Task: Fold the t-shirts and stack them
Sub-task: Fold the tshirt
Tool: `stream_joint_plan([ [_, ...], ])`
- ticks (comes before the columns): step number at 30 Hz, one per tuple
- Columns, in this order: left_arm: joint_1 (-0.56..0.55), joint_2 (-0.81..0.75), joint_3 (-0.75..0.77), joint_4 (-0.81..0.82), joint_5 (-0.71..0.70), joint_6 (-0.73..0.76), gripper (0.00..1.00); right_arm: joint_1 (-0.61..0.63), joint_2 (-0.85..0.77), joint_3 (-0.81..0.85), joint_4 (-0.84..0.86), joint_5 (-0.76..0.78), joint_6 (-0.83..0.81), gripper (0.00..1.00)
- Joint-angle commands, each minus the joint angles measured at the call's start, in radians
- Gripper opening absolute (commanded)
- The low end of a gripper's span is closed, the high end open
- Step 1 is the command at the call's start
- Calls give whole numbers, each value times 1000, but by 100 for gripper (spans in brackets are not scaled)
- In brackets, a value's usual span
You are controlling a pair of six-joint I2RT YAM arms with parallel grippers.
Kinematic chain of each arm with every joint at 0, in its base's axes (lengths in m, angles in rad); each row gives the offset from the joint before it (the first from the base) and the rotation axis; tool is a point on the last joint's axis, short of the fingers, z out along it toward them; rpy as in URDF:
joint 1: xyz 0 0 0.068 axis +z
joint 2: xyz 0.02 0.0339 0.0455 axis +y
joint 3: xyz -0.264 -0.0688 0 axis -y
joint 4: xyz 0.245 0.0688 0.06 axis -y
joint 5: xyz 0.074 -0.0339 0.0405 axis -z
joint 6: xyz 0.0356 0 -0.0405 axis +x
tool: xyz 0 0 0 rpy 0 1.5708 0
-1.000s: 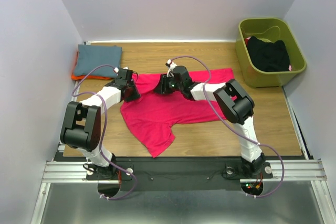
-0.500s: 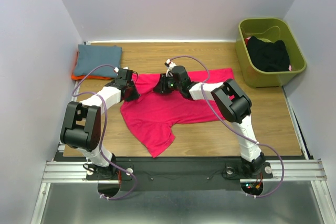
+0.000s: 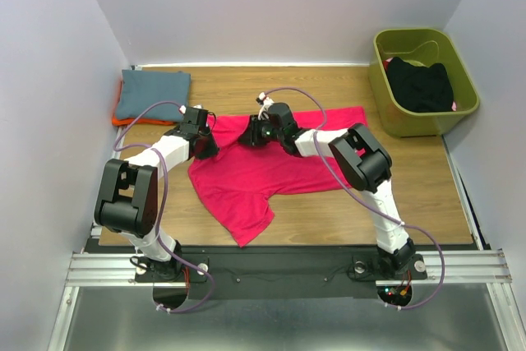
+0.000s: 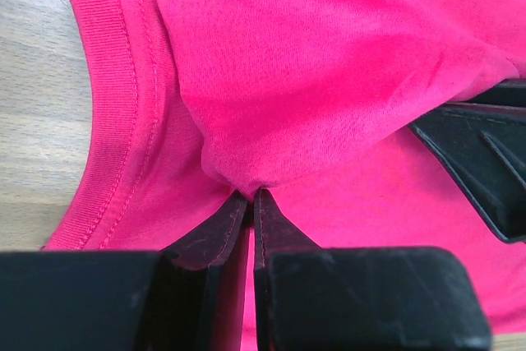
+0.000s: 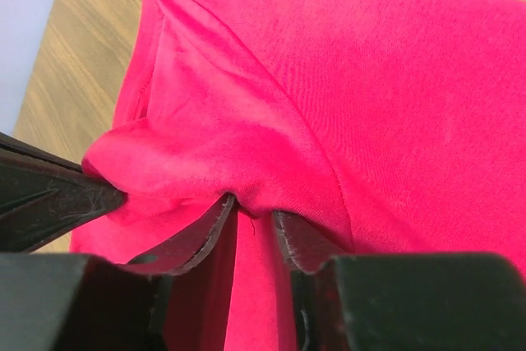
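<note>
The magenta-pink t-shirt [image 3: 255, 178] lies spread across the middle of the table, one sleeve toward the near edge. My left gripper [image 3: 211, 131] is at its far left edge, and in the left wrist view this gripper [image 4: 251, 195] is shut on a raised fold of the pink cloth [image 4: 329, 63] beside the ribbed collar [image 4: 107, 121]. My right gripper [image 3: 250, 133] is just to the right of it, and close up [image 5: 253, 213] it is pinched on a neighbouring fold of the shirt [image 5: 370, 80], jaws narrowly apart. A blue-grey t-shirt [image 3: 153, 94] lies folded on an orange one [image 3: 120, 118].
An olive-green bin [image 3: 460, 108] at the far right holds a black garment [image 3: 419, 84]. Walls close in the table on the left, back and right. The two grippers are close: the right finger [image 4: 472, 158] shows in the left wrist view, the left finger [image 5: 49, 195] in the right one.
Both grippers have closed down onto folds of the pink shirt. The right gripper has shifted slightly left, toward the left one.
</note>
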Motion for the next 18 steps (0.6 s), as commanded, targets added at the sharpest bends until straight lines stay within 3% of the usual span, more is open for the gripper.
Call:
stream_joint_plan([
  [1, -5, 5, 36, 7, 3, 11, 17, 14, 13, 41, 64, -18, 4, 25],
  [5, -5, 2, 45, -2, -4, 16, 16, 14, -4, 39, 54, -18, -4, 5],
  [7, -4, -1, 53, -10, -12, 21, 16, 14, -20, 35, 48, -19, -10, 1],
  [11, -5, -7, 85, -42, -10, 31, 9, 14, -76, 27, 3, -18, -22, 1],
  [18, -2, -1, 133, -97, -38, 48, 9, 14, -135, 39, -112, -74, -25, 1],
])
